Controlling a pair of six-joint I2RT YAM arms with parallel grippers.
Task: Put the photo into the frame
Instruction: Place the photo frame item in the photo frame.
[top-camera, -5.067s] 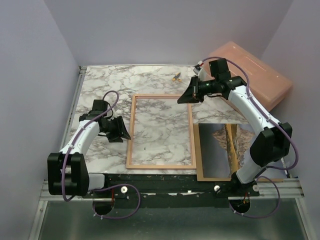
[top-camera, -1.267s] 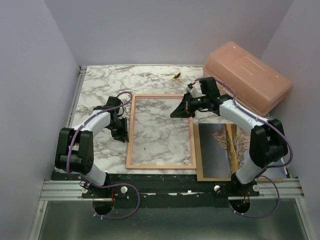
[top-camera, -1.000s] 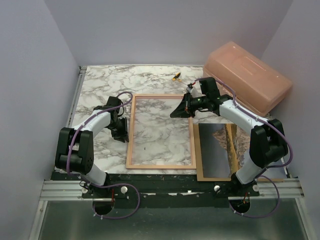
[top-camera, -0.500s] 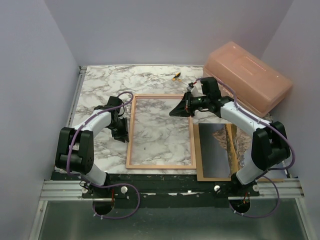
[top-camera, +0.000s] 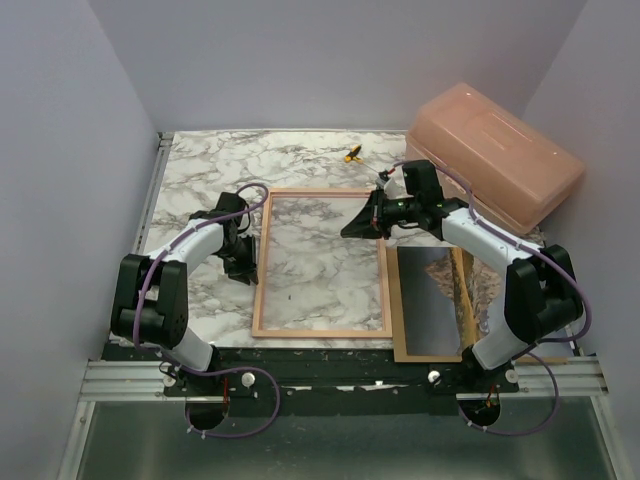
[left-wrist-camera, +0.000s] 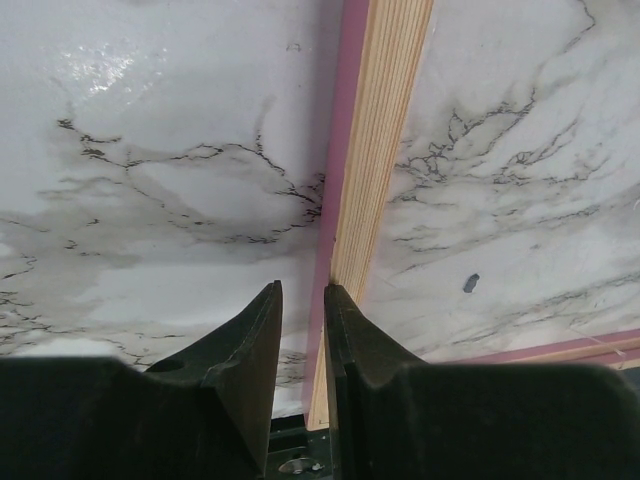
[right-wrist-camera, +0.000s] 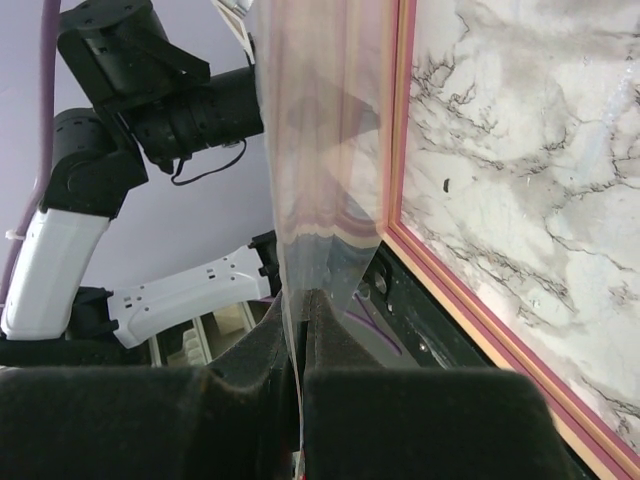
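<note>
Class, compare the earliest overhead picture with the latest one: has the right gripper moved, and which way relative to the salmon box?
Yes. The right gripper has moved nearer the arm bases and lower, away from the salmon box, to the frame.

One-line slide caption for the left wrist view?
Left end effector straddling the frame edge on the marble table.

Both grippers crowd the frame (top-camera: 320, 262) — left gripper (top-camera: 243, 262) at its left rail, right gripper (top-camera: 357, 225) over the far-right corner; salmon box (top-camera: 495, 150) blocks beyond.
</note>
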